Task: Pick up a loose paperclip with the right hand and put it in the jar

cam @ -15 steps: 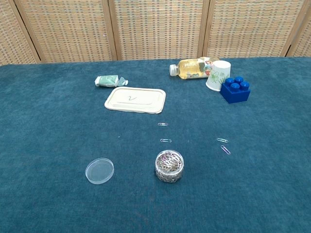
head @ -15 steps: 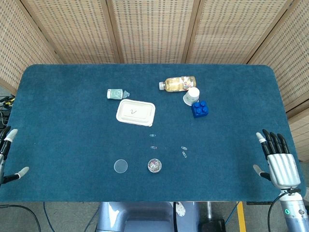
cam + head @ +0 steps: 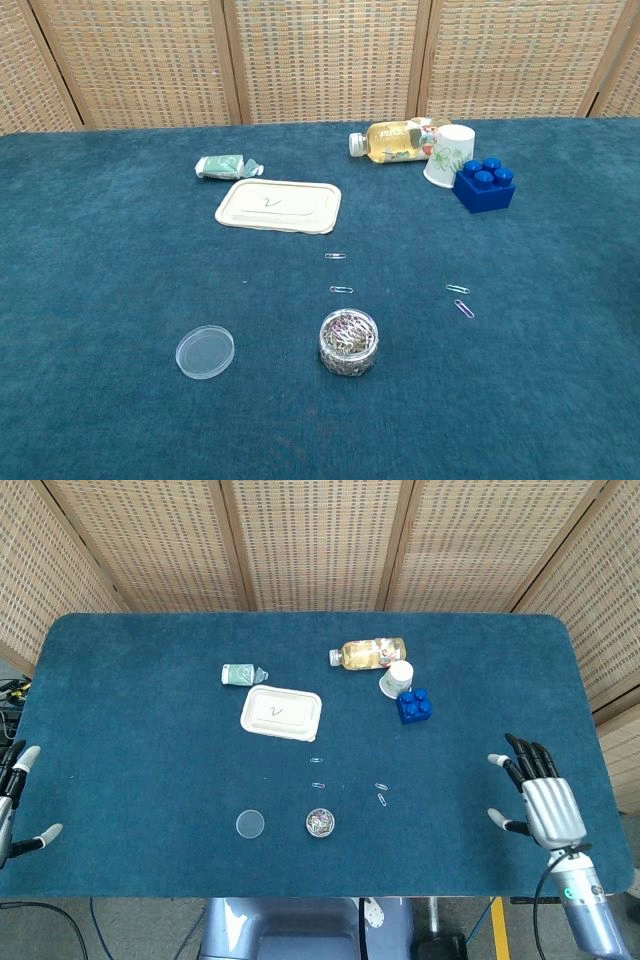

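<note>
Near counter's right edge, right hand hovers, fingers spread, holding nothing. Closest loose paperclips lie well apart toward counter's middle, just right of open jar by front edge. Left hand farther, also empty.

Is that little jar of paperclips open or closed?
Open. The jar has no lid on; its clear lid lies flat on the table to its left, and paperclips show inside.

The cream tray lid bears a handwritten "2".
</note>
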Controlling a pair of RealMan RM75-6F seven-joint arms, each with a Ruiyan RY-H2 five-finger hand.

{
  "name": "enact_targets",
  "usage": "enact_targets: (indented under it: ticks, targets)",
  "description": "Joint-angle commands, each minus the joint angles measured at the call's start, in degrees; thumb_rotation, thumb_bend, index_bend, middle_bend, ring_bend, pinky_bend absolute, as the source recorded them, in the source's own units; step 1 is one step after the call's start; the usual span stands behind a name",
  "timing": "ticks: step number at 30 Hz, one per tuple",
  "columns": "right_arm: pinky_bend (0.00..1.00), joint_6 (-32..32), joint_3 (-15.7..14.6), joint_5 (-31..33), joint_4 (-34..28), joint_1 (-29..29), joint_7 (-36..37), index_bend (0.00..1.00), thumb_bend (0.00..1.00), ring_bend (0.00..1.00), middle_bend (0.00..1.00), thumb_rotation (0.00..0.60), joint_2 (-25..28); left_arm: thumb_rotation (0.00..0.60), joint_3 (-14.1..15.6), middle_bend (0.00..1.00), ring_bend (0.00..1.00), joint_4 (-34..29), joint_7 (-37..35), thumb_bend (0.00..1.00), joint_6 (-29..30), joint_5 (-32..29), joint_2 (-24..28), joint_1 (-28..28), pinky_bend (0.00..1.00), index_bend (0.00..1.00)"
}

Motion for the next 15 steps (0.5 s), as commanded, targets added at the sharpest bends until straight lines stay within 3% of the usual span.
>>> enact_targets:
  ticks: [1, 7, 15]
  targets:
    - [0.0, -4.1, 2.5, 3.3, -1.5, 3.2, -3.4, 0.39, 0.13, 0.0, 0.0, 0.6, -1.5, 0.6, -0.1, 0.0, 0.0, 0.0, 0.5, 0.0, -0.5, -0.4, -0.2, -0.3, 0.0, 0.0]
    - [0.0, -11.9, 4.8, 10.3, -2.8, 8.1, -9.2, 0.43, 0.29, 0.0, 0.0, 0.6, -4.9, 0.6, -0.2, 0.0, 0.0, 0.1, 1.2, 0.0, -0.8, -0.8, -0.5, -0.5, 0.0, 0.0]
    - [0.0, -18.2, 5.5, 19.3, -0.5, 14.0, -19.1, 0.44, 0.37, 0.0, 0.0, 0.6, -13.2, 0.6, -0.3, 0.0, 0.0, 1.1, 1.2, 0.0, -2.1, -1.6, -1.3, -1.1, 0.0, 0.0]
